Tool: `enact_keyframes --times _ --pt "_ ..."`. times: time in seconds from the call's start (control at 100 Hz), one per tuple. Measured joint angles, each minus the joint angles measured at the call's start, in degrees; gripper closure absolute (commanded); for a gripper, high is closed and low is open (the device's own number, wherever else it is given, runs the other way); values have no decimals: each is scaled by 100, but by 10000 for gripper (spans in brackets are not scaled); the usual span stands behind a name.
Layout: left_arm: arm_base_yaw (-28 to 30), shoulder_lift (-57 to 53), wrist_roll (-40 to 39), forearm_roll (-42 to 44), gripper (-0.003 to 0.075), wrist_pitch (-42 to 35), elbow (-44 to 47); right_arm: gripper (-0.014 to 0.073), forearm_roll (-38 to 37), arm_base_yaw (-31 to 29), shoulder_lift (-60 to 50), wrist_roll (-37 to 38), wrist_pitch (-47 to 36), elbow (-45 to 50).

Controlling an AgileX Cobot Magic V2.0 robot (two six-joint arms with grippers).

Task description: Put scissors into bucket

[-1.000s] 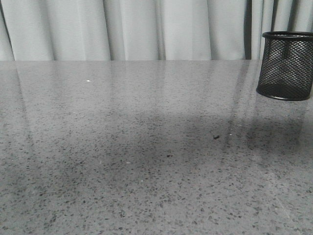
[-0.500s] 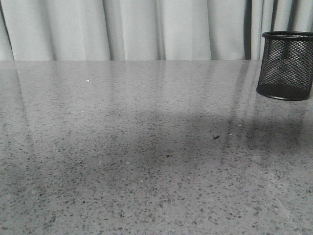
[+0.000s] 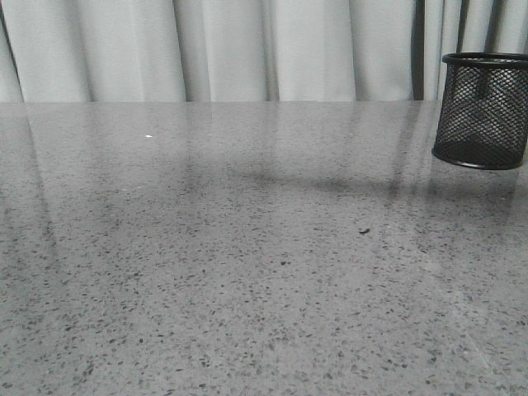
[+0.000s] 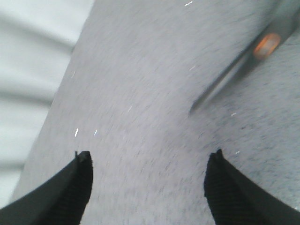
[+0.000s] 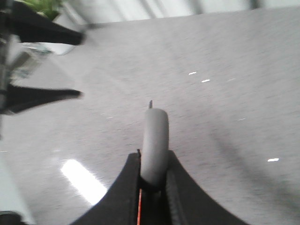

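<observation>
The bucket (image 3: 483, 110), a black wire-mesh cup, stands upright at the table's far right in the front view; neither gripper shows there. In the right wrist view my right gripper (image 5: 153, 161) is shut on the scissors (image 5: 154, 136), whose grey handle loop shows edge-on with an orange line between the fingers. In the left wrist view my left gripper (image 4: 149, 161) is open and empty above the table, and the scissors' blurred blade and orange pivot (image 4: 255, 54) show beyond it. The left gripper (image 5: 79, 63) also shows open in the right wrist view.
A pale curtain (image 3: 247, 49) hangs behind the grey speckled table (image 3: 247, 289). A small dark speck (image 3: 364, 230) lies on the table in front of the bucket. A green plant (image 5: 42, 7) stands off the table's edge.
The broad shadow over the middle of the table has faded, leaving a thin band farther back beside the bucket. The bucket has not moved.
</observation>
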Motion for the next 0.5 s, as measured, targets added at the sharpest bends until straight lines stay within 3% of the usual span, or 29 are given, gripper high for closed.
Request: enact_keyframes --times 0.28,0.5 --pt "1968 -569 -730 -736 251 294 -105 660 -2938 -329 160 1898 310 -1559" --pt "2723 -940 -754 -1018 251 317 -117 660 -4487 -353 653 2752 1203 -2530"
